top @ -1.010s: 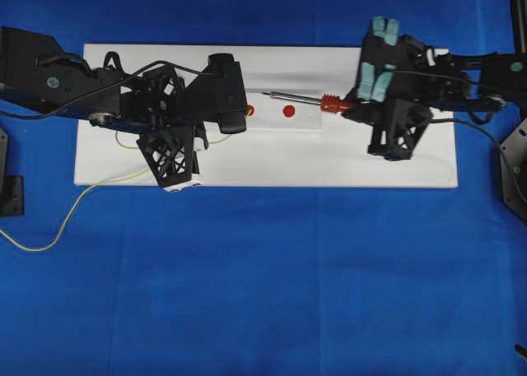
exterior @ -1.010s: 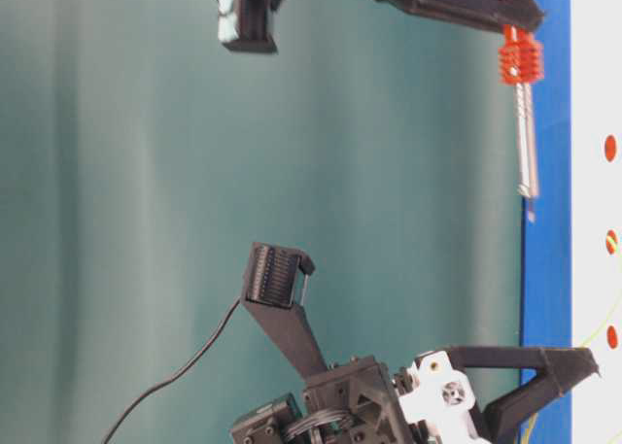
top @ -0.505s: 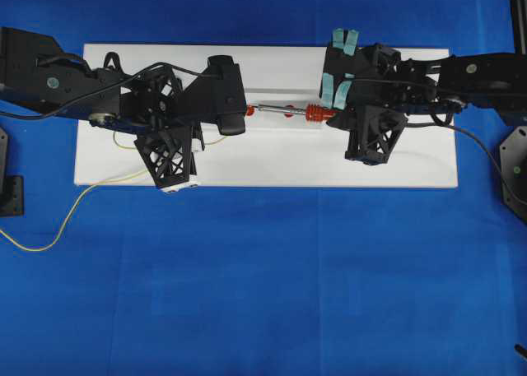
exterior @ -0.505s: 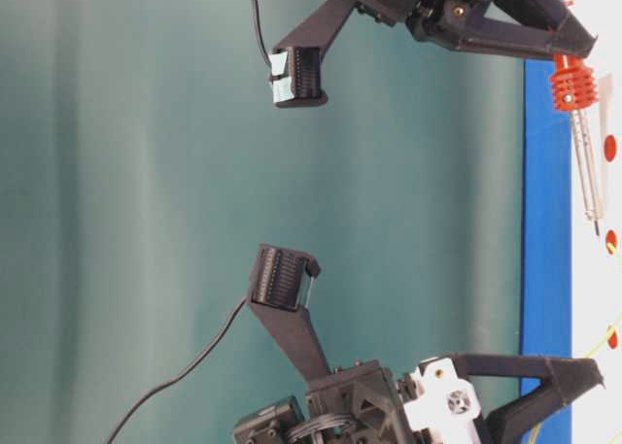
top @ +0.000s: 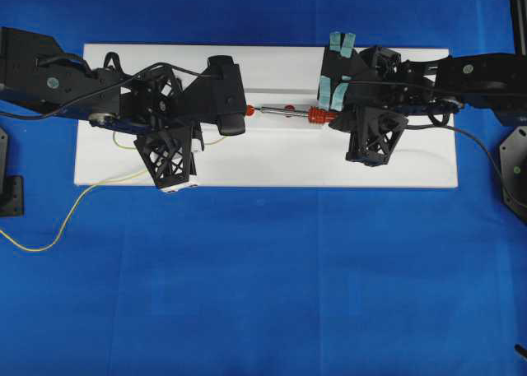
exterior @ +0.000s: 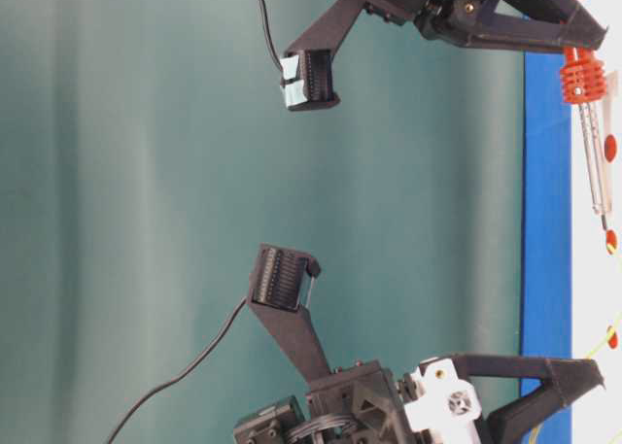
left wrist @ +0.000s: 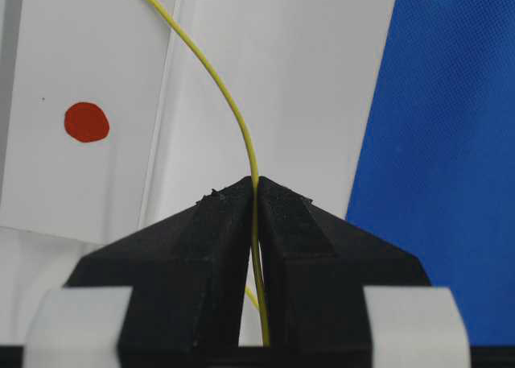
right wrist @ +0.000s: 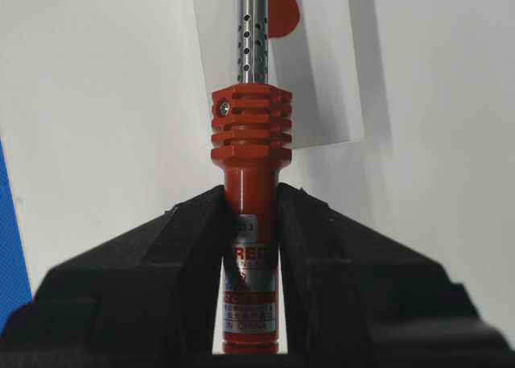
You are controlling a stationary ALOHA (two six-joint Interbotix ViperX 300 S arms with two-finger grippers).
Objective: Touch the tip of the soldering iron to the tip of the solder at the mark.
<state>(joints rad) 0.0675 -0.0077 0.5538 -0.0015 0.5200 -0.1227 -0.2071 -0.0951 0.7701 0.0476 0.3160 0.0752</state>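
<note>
Across the overhead view's upper middle, the soldering iron [top: 290, 110] points left toward a red mark [top: 249, 110]. At the left wrist view's center, jaws clench the solder [left wrist: 241, 134]. Low in the right wrist view, jaws grip the iron's handle.

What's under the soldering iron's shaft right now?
In the right wrist view, a red dot on a white strip lies beneath the soldering iron, with the shaft covering the dot's left part. The tip runs out of frame, so what lies under it is hidden there.
</note>
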